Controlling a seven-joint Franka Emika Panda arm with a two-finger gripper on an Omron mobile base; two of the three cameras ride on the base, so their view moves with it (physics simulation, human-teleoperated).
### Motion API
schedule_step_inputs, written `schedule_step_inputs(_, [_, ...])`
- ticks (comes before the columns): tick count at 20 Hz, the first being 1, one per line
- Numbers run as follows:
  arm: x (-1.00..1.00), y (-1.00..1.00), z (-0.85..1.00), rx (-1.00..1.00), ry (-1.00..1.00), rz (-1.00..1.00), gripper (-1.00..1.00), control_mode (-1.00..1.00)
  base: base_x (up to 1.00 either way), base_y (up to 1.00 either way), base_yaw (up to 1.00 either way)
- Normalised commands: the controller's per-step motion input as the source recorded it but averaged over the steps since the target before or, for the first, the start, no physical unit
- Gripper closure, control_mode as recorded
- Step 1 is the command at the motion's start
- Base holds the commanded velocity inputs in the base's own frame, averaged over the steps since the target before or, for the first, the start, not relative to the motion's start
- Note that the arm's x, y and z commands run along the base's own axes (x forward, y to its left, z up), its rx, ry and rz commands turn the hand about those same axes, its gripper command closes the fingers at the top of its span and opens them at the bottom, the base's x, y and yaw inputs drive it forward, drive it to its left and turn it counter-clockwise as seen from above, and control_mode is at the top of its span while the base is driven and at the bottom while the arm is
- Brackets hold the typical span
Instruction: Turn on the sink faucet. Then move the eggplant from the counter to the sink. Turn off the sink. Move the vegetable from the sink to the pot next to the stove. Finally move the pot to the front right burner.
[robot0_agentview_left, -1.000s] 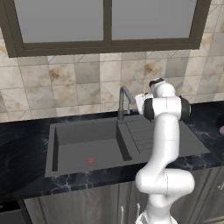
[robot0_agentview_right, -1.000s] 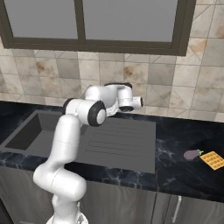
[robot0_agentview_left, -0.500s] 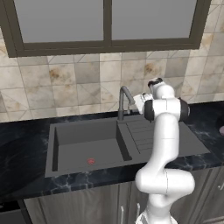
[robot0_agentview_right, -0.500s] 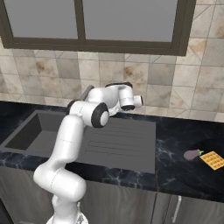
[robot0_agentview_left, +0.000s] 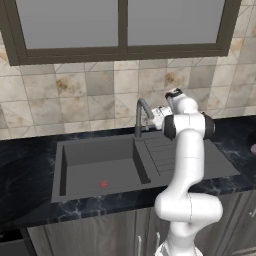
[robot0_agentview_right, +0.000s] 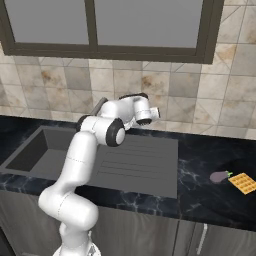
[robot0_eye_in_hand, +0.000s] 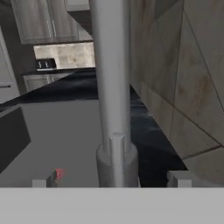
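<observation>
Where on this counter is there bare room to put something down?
The ribbed drainboard is bare, between the basin and the dark counter. The basin floor holds just a red drain mark. Bare counter lies left of the basin too. It is crowded at the faucet, where the open fingers straddle its stem, and by the eggplant and yellow pad.

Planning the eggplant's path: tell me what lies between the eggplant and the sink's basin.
In the right base view, the eggplant is separated from the sink basin by bare black counter, then the sink's ribbed drainboard wing.
</observation>
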Motion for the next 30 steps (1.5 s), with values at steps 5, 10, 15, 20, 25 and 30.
schedule_step_inputs(5, [0.0,0.18,0.0,0.0,0.05,0.03,-1.0,-1.0,0.0,0.0,0.0])
schedule_step_inputs(10, [-0.07,0.08,-0.09,0.0,0.01,0.01,-1.0,-1.0,0.0,0.0,0.0])
schedule_step_inputs(15, [-0.05,0.03,-0.13,0.0,0.0,-0.01,1.0,-1.0,0.0,0.0,0.0])
schedule_step_inputs(20, [0.0,0.02,0.0,0.01,-0.05,-0.04,1.0,-1.0,0.0,0.0,0.0])
schedule_step_inputs(25, [-0.01,0.04,0.14,0.01,-0.06,-0.12,1.0,-1.0,0.0,0.0,0.0])
schedule_step_inputs(30, [-0.17,0.0,0.09,0.03,-0.08,-0.18,1.0,-1.0,0.0,0.0,0.0])
